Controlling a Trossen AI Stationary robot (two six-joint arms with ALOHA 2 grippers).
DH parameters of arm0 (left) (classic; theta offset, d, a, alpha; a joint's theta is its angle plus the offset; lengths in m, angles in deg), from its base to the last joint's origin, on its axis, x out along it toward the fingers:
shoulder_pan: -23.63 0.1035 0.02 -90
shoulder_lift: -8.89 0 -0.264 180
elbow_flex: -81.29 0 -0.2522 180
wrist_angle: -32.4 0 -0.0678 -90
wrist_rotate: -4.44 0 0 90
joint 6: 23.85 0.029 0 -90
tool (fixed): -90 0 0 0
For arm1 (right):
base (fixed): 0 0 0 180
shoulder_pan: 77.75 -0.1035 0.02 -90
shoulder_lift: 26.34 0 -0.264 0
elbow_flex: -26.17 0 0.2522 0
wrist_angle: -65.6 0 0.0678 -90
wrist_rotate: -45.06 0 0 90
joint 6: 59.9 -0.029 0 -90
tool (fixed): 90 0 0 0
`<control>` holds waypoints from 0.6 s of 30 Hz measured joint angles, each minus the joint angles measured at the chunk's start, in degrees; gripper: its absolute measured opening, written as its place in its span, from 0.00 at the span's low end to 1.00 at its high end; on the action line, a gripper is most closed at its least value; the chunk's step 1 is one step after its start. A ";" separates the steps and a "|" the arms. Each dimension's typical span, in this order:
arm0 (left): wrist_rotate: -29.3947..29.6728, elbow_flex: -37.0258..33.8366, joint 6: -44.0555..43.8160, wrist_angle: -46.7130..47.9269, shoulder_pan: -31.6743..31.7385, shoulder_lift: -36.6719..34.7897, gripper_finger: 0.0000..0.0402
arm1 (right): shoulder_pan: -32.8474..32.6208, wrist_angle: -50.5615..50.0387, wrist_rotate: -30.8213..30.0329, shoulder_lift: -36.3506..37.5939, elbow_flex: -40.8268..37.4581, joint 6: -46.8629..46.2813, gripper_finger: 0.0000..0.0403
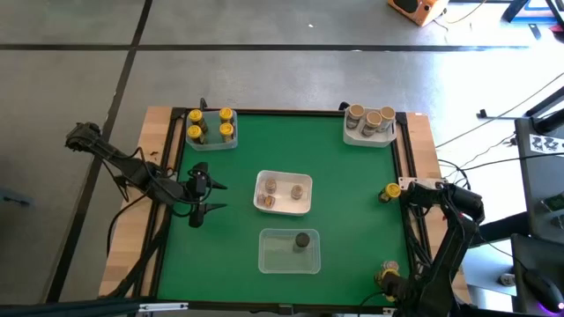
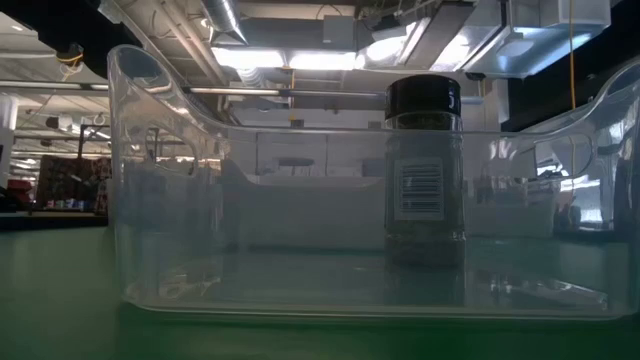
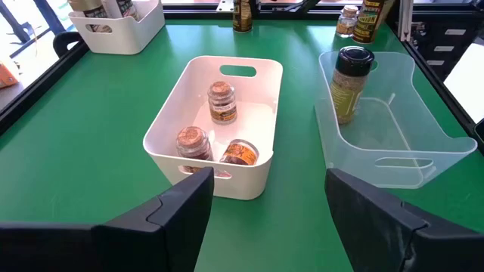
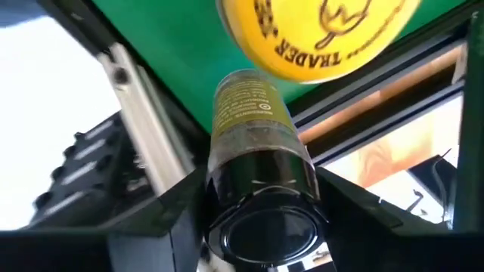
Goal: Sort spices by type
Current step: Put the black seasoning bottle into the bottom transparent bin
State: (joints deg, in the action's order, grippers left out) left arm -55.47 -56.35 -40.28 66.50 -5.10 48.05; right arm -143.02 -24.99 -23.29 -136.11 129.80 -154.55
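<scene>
Closest in the right wrist view, a black-lidded glass spice jar [image 4: 261, 181] sits clamped in the right pincer [image 4: 261, 219], long axis running out between the fingers, at the green surface's [image 1: 229, 255] right front corner. The left pincer [image 1: 211, 197] waits, fingers apart.

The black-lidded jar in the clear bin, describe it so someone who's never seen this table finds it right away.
On the green table, find the clear plastic bin in the middle of the near edge, in front of the white bin. The black-lidded jar stands upright alone inside it. The white bin's three jars have brown lids; this one's is black.
</scene>
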 joint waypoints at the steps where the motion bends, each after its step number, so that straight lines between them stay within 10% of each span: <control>1: 0.00 0.00 0.00 -0.01 0.00 0.00 0.63 | 0.49 -0.62 0.00 0.00 1.16 -0.22 0.53; 11: 0.00 0.00 -0.09 -0.01 0.00 0.00 0.63 | 9.27 -3.89 4.76 0.00 16.19 -6.88 0.53; 18: 0.00 0.00 -0.12 -0.02 0.00 0.00 0.63 | 15.62 -0.81 -15.62 0.00 22.23 -1.10 0.53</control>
State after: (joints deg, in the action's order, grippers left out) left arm -55.47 -56.35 -40.39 66.48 -5.10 48.05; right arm -127.40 -25.80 -38.91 -136.11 152.03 -155.65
